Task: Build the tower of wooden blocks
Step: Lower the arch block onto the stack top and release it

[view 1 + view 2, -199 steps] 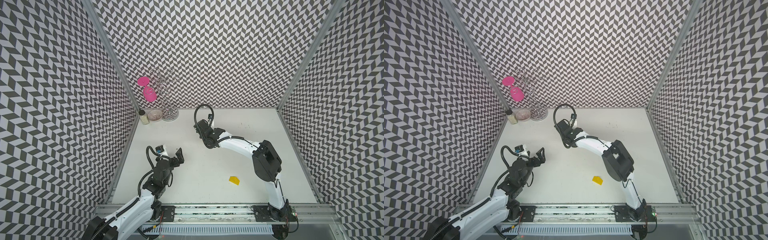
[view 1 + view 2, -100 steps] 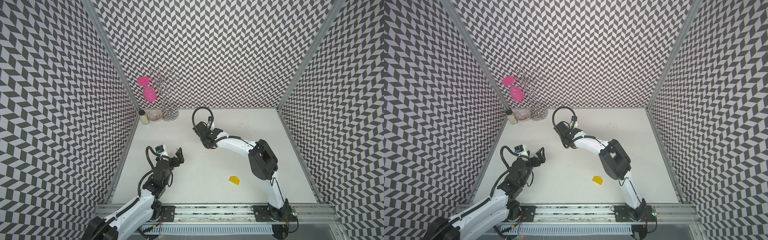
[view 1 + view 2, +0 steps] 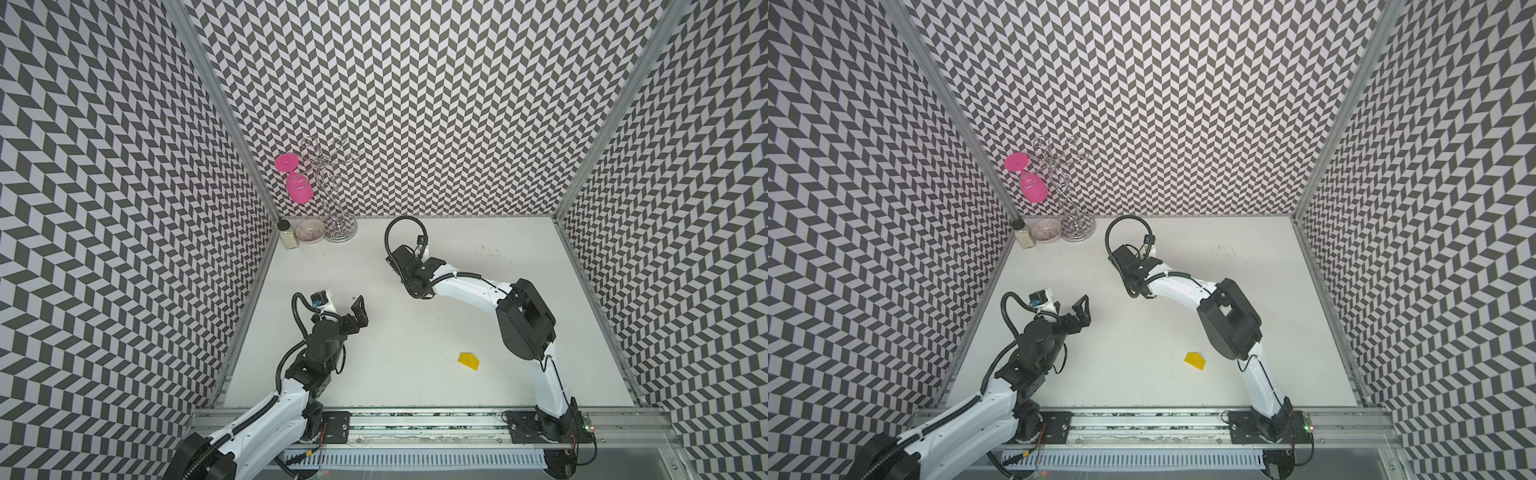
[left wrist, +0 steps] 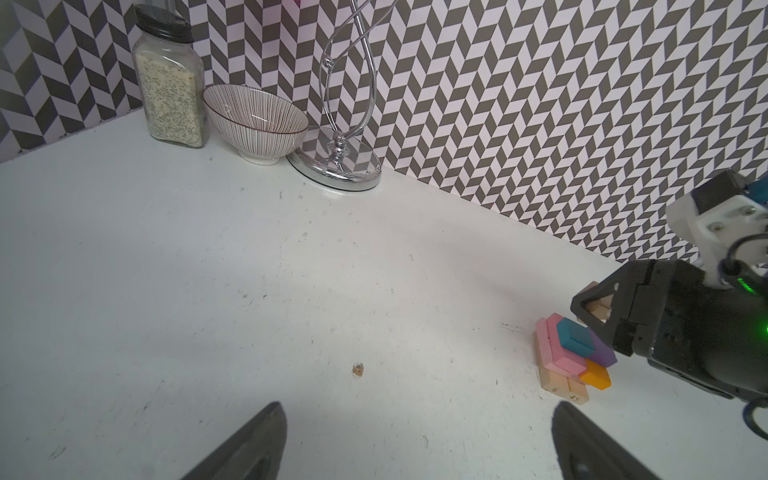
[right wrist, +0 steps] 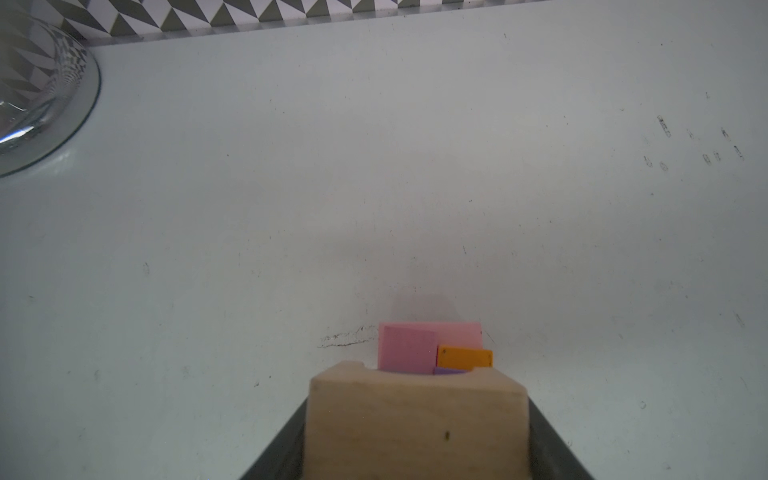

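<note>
Right gripper (image 5: 417, 449), clamped on a tan arch (image 5: 415, 415), holds it just over the pink, orange, teal and purple tower (image 4: 573, 353) at mid-table, arm (image 3: 465, 289) stretched low with wrist bent down; left gripper (image 4: 417, 409) hovers open, empty.

Top pair: I look steeply down from high above the front rail (image 3: 415, 420) toward the back wall (image 3: 415, 104). Both top views hold the whole table (image 3: 415, 332), almost alike.
Left wrist: I sit low over the table, facing its far left corner, with the tower (image 4: 569, 353) some way off.
Right wrist: I hang close above the tower (image 5: 407, 349), the tan arch (image 5: 415, 424) filling my near field.
Shared: both wrist views catch the tower and the chrome stand (image 4: 336, 170).
</note>
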Available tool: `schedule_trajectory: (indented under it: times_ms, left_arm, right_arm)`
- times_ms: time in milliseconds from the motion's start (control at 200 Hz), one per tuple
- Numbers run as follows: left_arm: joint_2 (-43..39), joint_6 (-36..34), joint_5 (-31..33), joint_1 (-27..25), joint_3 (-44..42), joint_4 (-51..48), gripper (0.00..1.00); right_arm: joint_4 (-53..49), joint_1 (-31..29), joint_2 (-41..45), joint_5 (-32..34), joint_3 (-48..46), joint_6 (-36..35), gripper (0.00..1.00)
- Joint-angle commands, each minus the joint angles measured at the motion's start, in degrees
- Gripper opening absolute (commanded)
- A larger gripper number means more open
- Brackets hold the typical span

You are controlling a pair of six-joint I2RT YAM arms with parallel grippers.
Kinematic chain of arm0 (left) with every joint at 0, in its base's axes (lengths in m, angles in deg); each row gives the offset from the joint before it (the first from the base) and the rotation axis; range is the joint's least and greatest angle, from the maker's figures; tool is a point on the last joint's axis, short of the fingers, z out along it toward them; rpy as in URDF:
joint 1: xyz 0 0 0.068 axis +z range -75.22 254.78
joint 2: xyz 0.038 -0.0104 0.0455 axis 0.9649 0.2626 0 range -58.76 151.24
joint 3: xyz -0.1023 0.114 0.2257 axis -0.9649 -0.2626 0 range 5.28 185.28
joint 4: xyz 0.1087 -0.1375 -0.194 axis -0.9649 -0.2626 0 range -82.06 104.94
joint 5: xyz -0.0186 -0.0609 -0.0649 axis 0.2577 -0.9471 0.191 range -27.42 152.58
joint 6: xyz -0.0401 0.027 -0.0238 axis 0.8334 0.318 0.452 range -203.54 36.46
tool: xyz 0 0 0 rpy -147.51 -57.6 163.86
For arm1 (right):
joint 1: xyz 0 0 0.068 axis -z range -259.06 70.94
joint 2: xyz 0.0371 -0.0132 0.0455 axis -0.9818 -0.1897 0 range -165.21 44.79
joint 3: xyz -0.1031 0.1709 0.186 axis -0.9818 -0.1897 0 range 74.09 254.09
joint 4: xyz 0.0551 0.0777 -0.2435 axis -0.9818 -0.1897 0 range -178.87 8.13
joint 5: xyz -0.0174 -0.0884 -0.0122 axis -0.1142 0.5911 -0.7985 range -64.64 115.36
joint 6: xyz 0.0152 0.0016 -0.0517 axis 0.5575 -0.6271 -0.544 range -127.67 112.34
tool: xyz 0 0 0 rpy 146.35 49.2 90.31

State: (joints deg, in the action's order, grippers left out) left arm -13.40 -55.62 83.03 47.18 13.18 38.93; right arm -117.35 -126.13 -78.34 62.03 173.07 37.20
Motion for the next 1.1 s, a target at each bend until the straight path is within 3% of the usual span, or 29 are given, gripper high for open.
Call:
schedule_trajectory:
  times_ms: [0, 601, 1097]
  left_arm:
    - [-0.5, -0.3, 0.0, 0.4, -0.8, 1.6, 1.0]
    - [-0.9, -0.3, -0.1, 0.4, -1.0, 1.5, 1.0]
    - [-0.9, -0.2, -0.2, 0.4, -1.0, 1.5, 1.0]
  right_arm:
    - [1.1, 0.0, 0.4, 0.1, -1.1, 1.5, 0.47]
    - [2.8, 0.2, 1.1, 0.6, -3.0, 1.8, 0.49]
    - [3.1, 0.2, 1.4, 0.1, -3.1, 2.1, 0.63]
